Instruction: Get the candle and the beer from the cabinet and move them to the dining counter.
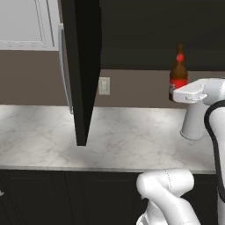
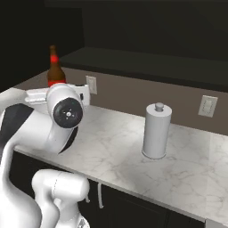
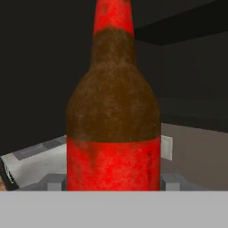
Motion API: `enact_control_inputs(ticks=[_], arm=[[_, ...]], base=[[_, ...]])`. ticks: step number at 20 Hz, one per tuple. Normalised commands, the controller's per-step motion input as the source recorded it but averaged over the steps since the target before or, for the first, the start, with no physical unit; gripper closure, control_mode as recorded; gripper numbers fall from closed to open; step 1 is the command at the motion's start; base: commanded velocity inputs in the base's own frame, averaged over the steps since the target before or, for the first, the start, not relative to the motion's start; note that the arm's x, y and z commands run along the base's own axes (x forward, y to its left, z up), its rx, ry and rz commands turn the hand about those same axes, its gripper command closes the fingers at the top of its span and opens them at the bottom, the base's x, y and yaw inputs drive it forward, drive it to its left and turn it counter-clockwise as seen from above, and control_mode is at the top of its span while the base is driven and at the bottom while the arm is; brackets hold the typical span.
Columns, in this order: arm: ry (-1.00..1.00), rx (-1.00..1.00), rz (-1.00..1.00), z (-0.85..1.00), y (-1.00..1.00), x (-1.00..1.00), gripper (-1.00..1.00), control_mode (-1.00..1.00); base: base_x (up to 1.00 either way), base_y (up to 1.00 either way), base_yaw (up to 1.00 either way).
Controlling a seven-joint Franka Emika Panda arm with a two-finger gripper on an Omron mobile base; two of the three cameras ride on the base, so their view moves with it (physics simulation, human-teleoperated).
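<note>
The beer [image 1: 179,72], a dark brown bottle with a red label and a red-topped neck, hangs upright in the air above the wall worktop, just in front of the cabinet [image 1: 154,30]. My gripper [image 1: 178,94] is shut on its lower body from the right. In the hand view the beer [image 3: 114,116] stands very close, with a grey fingertip [image 3: 55,181] on each side of the label. From the right base view the beer [image 2: 55,71] rises behind my hand [image 2: 73,95]. The cabinet door [image 1: 81,66] stands open to the left. The candle and the dining counter are out of view.
A white cylindrical paper-towel holder [image 2: 156,131] stands on the marble worktop [image 1: 44,132], just right of my hand. Wall outlets [image 1: 104,85] [image 2: 207,106] sit on the brown backsplash. The open door's lower edge hangs over the worktop on the left.
</note>
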Motion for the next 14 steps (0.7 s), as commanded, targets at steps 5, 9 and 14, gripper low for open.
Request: enact_control_inputs(ticks=[5, 9, 14], arm=[[0.00, 0.00, -0.01, -0.14, -0.10, -0.53, 1.00, -1.00], [0.00, -0.01, 0.00, -0.07, -0.02, -0.16, 1.00, -1.00], [0.00, 0.00, 0.00, 0.00, 0.00, 0.00, 1.00, -1.00]], base=[[0.00, 0.00, 0.00], [0.00, 0.00, 0.00], [0.00, 0.00, 0.00]])
